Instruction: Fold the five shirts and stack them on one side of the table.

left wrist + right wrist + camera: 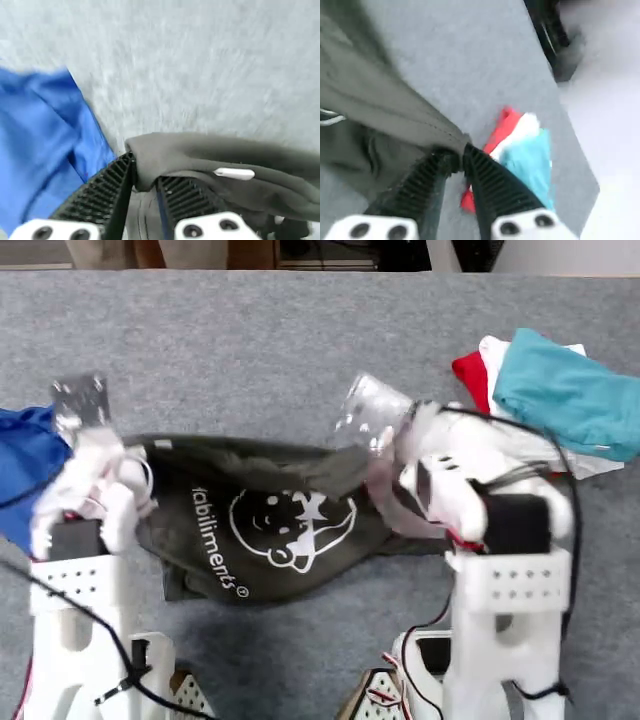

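My left end effector [145, 172] has its ribbed fingers [97, 197] pinched on an edge of the shirt [225, 155], with cloth bunched between the tips. My right end effector [460, 156] is likewise closed on a hem of it, the tips nearly meeting. From the high view, both my arms rise from bases at the near edge and stretch forward. My left arm [75, 585] stands on the left with its wrist bent downward. My right arm [510, 575] stands on the right, its wrist seemingly turned inward, though blur makes that hard to tell.
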### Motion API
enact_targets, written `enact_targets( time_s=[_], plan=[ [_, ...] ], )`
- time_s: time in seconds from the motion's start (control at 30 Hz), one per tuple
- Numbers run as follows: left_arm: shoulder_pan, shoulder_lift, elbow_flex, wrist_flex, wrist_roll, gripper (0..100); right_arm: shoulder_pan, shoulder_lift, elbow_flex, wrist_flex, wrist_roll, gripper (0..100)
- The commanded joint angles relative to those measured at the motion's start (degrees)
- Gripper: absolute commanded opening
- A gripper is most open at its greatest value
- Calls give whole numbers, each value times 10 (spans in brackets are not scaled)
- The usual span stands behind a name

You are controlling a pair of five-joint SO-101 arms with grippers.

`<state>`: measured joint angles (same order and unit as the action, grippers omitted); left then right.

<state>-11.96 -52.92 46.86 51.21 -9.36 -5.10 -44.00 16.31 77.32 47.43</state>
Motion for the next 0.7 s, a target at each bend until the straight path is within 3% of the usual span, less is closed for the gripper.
enact_targets(
  time_s=[0.0,0.23,0.53,0.67],
  plan=[
    [8,-3,-185,81,2,19,-3,-10,-127,18,-57,5],
    [40,-2,-387,182,-2,19,-2,-8,-278,-13,-91,5],
    [40,-2,-564,234,2,19,0,-8,-439,-18,-94,5],
    [40,-2,-626,260,2,19,35,5,-474,-55,-93,5]
  ],
)
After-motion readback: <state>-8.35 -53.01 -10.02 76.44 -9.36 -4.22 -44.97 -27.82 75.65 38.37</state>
